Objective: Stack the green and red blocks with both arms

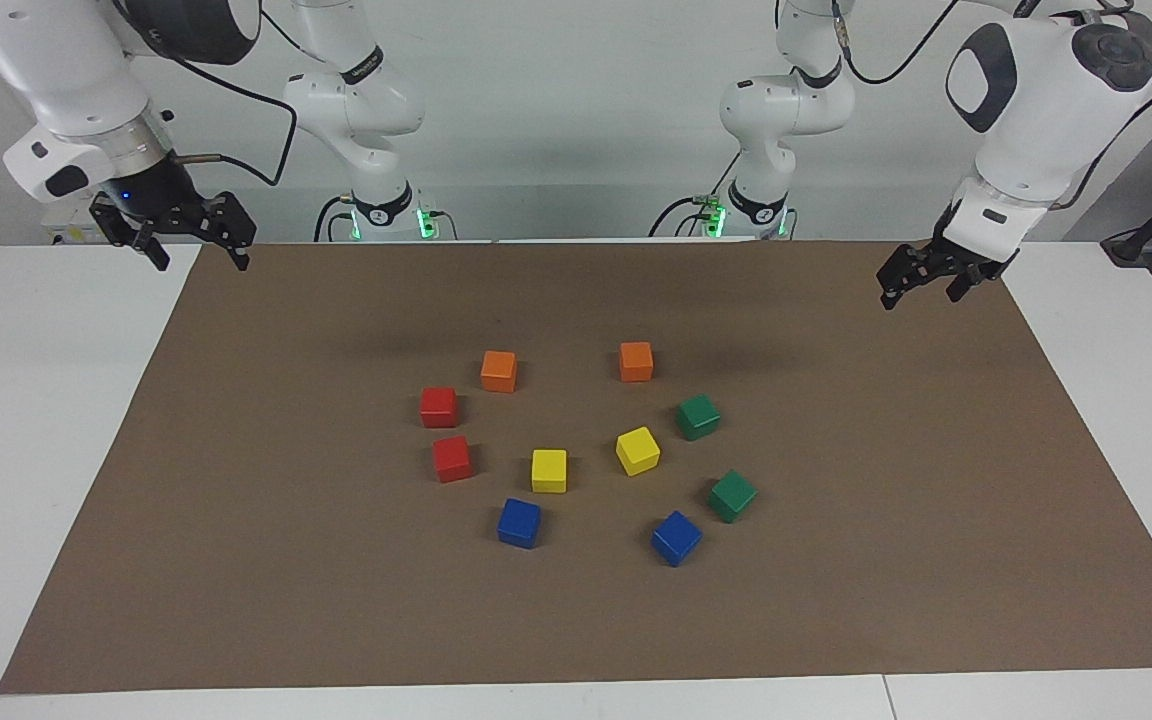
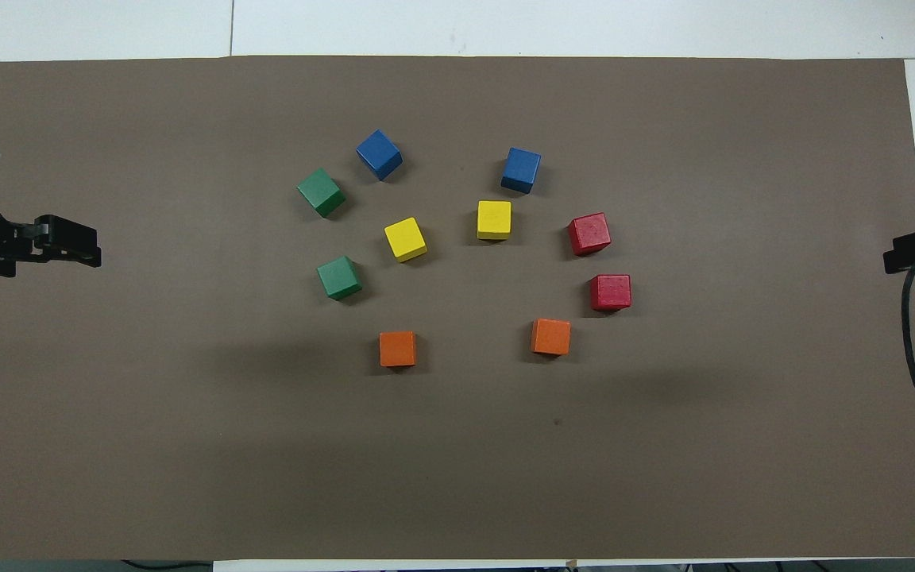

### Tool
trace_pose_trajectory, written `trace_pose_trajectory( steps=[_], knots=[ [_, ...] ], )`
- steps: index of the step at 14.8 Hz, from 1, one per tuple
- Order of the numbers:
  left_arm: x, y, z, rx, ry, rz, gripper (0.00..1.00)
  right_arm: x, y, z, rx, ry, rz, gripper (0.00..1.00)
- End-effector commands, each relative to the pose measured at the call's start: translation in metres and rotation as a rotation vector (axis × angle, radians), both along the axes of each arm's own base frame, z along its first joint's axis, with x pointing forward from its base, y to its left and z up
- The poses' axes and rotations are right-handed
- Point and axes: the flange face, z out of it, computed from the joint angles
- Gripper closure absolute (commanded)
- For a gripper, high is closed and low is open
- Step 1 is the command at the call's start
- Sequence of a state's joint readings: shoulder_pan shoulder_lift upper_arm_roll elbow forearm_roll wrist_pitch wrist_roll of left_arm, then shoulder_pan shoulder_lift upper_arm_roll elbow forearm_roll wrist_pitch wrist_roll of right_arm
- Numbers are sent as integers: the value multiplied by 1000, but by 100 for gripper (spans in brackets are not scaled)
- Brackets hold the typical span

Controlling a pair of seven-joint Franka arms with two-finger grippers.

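Two green blocks point(image 1: 698, 416) point(image 1: 732, 495) lie apart on the brown mat toward the left arm's end; they also show in the overhead view point(image 2: 339, 277) point(image 2: 321, 191). Two red blocks point(image 1: 438, 406) point(image 1: 452, 458) lie apart toward the right arm's end, also in the overhead view point(image 2: 610, 291) point(image 2: 588, 233). My left gripper point(image 1: 921, 285) point(image 2: 68, 242) hangs open and empty over the mat's edge at its end. My right gripper point(image 1: 194, 245) point(image 2: 914, 254) hangs open and empty over the mat's edge at its end. Both are well away from the blocks.
Two orange cubes point(image 1: 499, 371) point(image 1: 636, 361) lie nearest the robots. Two yellow cubes point(image 1: 549, 470) point(image 1: 637, 450) lie in the middle of the group. Two blue cubes point(image 1: 519, 522) point(image 1: 676, 537) lie farthest. The brown mat point(image 1: 236, 560) covers the white table.
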State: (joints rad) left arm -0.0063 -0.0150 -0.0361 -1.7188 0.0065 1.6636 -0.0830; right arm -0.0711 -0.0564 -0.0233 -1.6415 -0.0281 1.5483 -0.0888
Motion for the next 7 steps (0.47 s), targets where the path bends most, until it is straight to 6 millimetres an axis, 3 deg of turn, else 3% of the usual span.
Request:
trace_pose_trajectory(
  steps=[1,4,7],
  knots=[
    [-3,-3,6,-8,-18,58,0,-6,7,-5,5,7,10,0],
    [-1,-19,1,-20,-17,104,0,7,37,-44,4,-10,34,0],
    [12,-44,-22,-17,9,83,0,13,77,-92,4,-40,59,0]
  ],
)
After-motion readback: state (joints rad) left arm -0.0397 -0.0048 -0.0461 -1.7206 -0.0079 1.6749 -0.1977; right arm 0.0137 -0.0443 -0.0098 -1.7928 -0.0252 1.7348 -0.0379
